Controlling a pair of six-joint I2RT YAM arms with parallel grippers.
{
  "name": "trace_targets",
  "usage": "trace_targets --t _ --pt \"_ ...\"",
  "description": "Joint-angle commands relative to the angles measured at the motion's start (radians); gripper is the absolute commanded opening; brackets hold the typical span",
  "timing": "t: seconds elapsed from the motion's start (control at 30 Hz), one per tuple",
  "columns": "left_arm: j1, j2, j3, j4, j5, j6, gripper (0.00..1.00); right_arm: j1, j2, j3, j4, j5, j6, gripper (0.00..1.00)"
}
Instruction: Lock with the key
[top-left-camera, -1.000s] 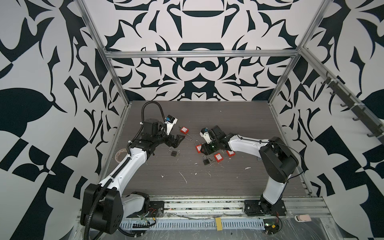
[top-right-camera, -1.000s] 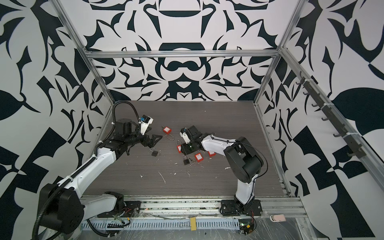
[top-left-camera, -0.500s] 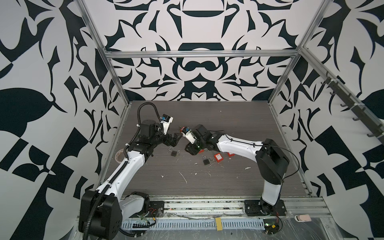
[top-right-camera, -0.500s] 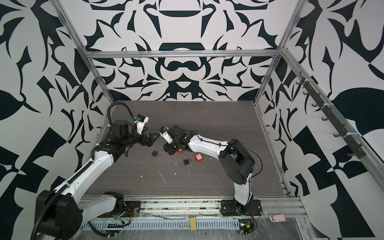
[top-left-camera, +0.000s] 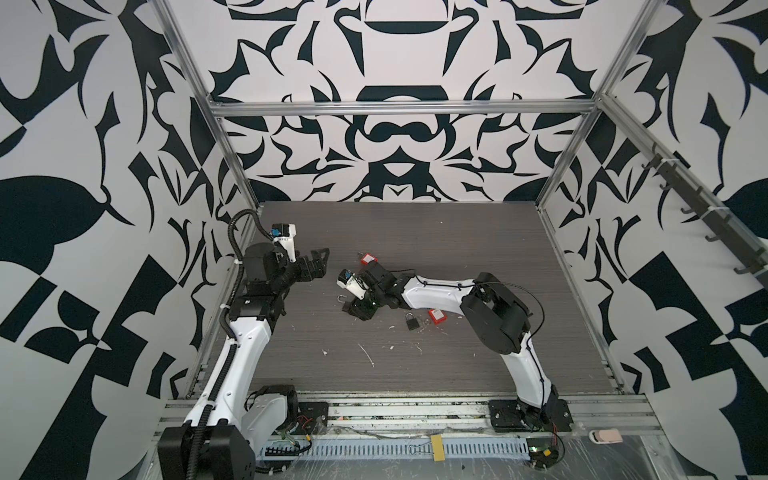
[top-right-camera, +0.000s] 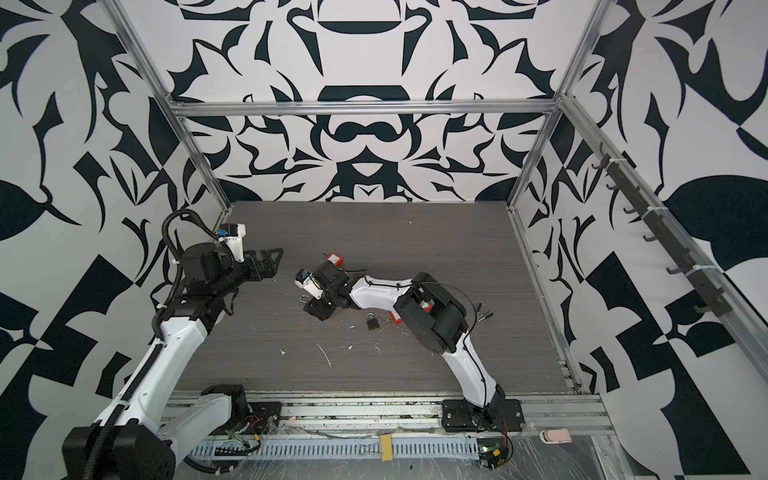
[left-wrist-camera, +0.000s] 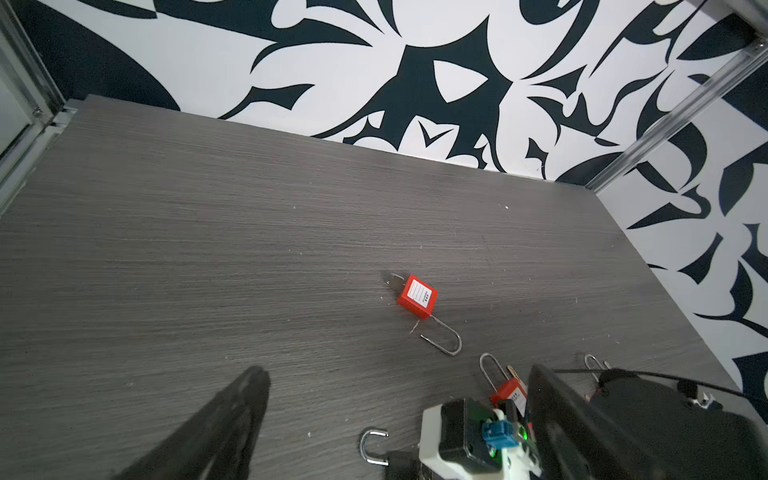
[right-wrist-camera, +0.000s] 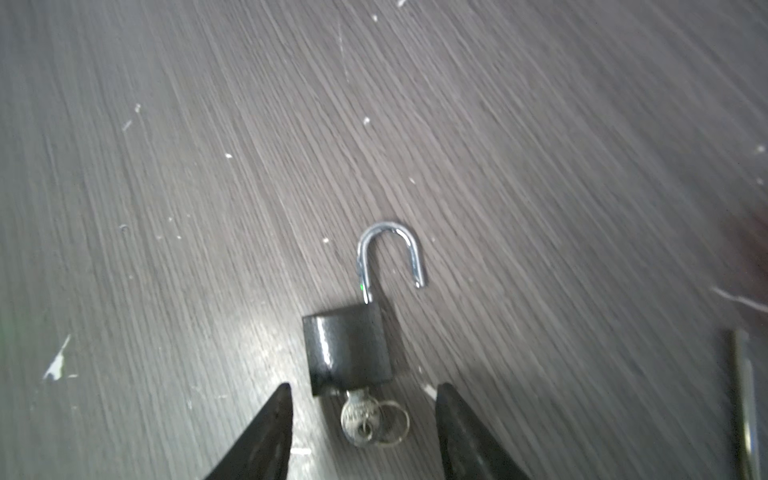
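Note:
A black padlock (right-wrist-camera: 347, 347) lies flat on the table with its silver shackle (right-wrist-camera: 388, 253) swung open. The key (right-wrist-camera: 361, 417) sits in its base with a ring on it. My right gripper (right-wrist-camera: 363, 388) is open, one finger on each side of the key, touching nothing. In both top views that gripper (top-left-camera: 357, 309) (top-right-camera: 318, 309) covers the lock body and only the shackle (top-left-camera: 341, 298) shows. My left gripper (top-left-camera: 320, 259) (left-wrist-camera: 400, 370) hangs open and empty above the table, to the left of the lock.
A red padlock (top-left-camera: 368, 258) (left-wrist-camera: 417, 296) with an open shackle lies just beyond the right gripper. A second black padlock (top-left-camera: 411, 322) and another red padlock (top-left-camera: 436, 316) lie beside the right forearm. White scraps litter the near table (top-left-camera: 365, 353).
My right arm has swept left, from the cluster of padlocks to the open black padlock, and its jaws have widened a little. My left gripper has drawn back to the left, still open.

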Motion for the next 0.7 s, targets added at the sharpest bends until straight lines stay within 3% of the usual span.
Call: trace_targets --t 0.0,0.27,0.5,0.67 --pt "0.002 -0.016 -0.016 -0.013 0.03 -0.042 0.99 0.002 0.008 0.039 0.042 -0.062 -0.039 0.58" --pt "0.002 -0.012 -0.016 -0.026 0.044 -0.016 0.99 0.01 0.077 0.105 -0.005 -0.037 -0.079 0.57" --pt "0.001 -0.006 -0.001 -0.059 0.046 0.017 0.99 0.018 0.083 0.108 -0.044 0.0 -0.093 0.47" --pt "0.002 -0.005 -0.006 -0.058 0.053 0.038 0.99 0.023 0.045 0.067 -0.07 0.024 -0.115 0.51"
